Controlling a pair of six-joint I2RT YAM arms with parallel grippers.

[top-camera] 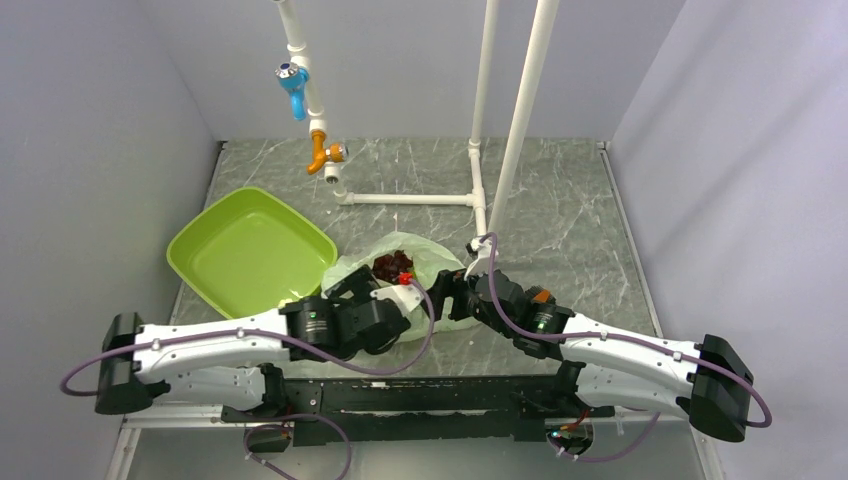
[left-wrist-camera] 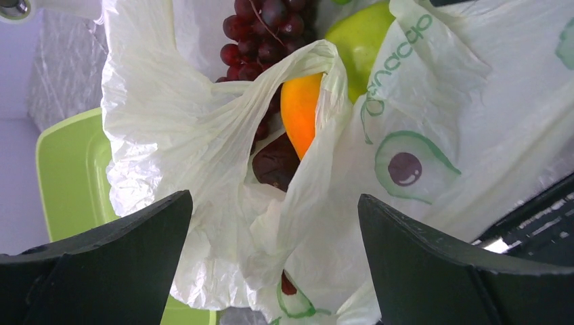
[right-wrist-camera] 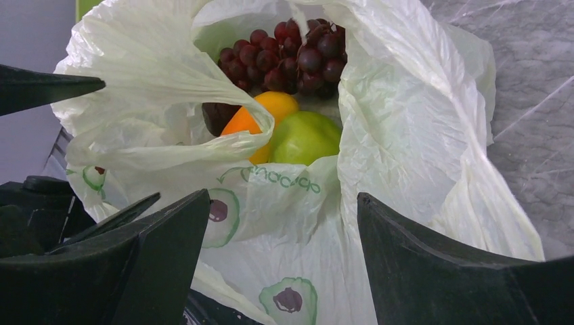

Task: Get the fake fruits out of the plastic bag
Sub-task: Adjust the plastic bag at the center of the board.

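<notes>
The pale-green plastic bag [top-camera: 445, 262] lies open at the table's near middle. Inside it are a dark purple-red grape bunch [top-camera: 392, 265], an orange piece [right-wrist-camera: 267, 112], a green pear [right-wrist-camera: 304, 135] and a dark piece [right-wrist-camera: 220, 115]. The left wrist view shows the same bag [left-wrist-camera: 474, 88], grapes [left-wrist-camera: 260, 27], orange piece [left-wrist-camera: 301, 112] and pear [left-wrist-camera: 359, 37]. My left gripper [top-camera: 400, 300] [left-wrist-camera: 274, 198] is open at the bag's near-left edge, with loose folds between its jaws. My right gripper [top-camera: 450, 295] [right-wrist-camera: 283, 196] is open at the near-right edge, over the bag's printed wall [right-wrist-camera: 399, 115].
A rigid lime-green tray [top-camera: 250, 250] [left-wrist-camera: 64, 176] sits just left of the bag. A white pipe frame [top-camera: 410, 198] with two uprights [top-camera: 515, 130] stands behind it. Another pipe with a blue valve [top-camera: 293, 85] and an orange valve [top-camera: 322, 152] hangs at back left. Grey walls enclose the table.
</notes>
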